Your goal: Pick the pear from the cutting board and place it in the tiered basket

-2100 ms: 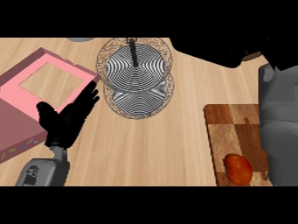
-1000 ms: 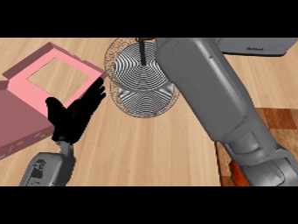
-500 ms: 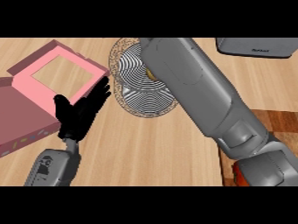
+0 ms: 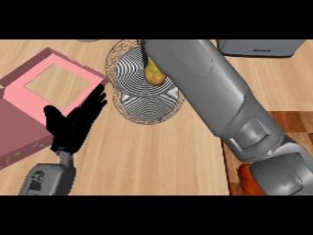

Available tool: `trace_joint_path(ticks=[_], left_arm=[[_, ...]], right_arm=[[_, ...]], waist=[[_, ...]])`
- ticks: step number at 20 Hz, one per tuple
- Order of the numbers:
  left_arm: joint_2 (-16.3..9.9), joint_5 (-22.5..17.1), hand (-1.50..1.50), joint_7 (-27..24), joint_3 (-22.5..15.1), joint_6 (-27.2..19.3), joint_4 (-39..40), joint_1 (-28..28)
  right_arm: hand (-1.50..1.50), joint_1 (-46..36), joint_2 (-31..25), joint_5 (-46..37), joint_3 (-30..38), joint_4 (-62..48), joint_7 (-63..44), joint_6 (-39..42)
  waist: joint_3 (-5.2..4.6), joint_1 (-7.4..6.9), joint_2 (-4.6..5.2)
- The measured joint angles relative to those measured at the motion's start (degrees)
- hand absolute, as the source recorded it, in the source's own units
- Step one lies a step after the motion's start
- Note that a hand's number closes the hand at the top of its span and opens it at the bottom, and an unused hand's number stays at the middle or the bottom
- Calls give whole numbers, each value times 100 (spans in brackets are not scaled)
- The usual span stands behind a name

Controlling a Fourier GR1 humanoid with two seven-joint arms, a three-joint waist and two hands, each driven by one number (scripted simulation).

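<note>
Yellow pear [image 4: 153,72] sits over the tiered basket [image 4: 128,108]; we cannot tell the right hand's state; left hand [image 4: 74,124] rests spread.

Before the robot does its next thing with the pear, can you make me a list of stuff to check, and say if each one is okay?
1. Pear is over the tiered basket: ok, it shows inside the basket's round wire rim.
2. Pear is off the cutting board: ok.
3. Right hand has let go of the pear: cannot tell, the grey right forearm hides that hand.
4. Left hand is out of the way: ok, it rests open, beside the basket, not touching it.
5. Pink box is clear of the basket: cannot tell, it lies to the left with its near corner right up at the basket's rim.
</note>
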State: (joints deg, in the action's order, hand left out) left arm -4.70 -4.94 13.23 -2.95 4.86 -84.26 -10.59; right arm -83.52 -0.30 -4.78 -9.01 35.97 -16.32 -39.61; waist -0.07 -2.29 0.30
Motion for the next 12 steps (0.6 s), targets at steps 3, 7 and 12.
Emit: trace_joint_path(ticks=[3, 7, 12], left_arm=[[11, 30, 0, 42, 31, -85, -56, 59], [15, 7, 0, 35, 99, -131, -96, 197], [-86, -86, 0, 30, 245, -74, -114, 263]], right_arm=[[-150, 194, -274, 9, 107, 125, -219, 22], [-150, 902, -813, 73, 58, 832, -377, 555], [-150, 1840, -1752, 480, 124, 1951, -452, 1814]], waist=[[3, 138, -33], [10, 313, -79], [14, 454, -110]])
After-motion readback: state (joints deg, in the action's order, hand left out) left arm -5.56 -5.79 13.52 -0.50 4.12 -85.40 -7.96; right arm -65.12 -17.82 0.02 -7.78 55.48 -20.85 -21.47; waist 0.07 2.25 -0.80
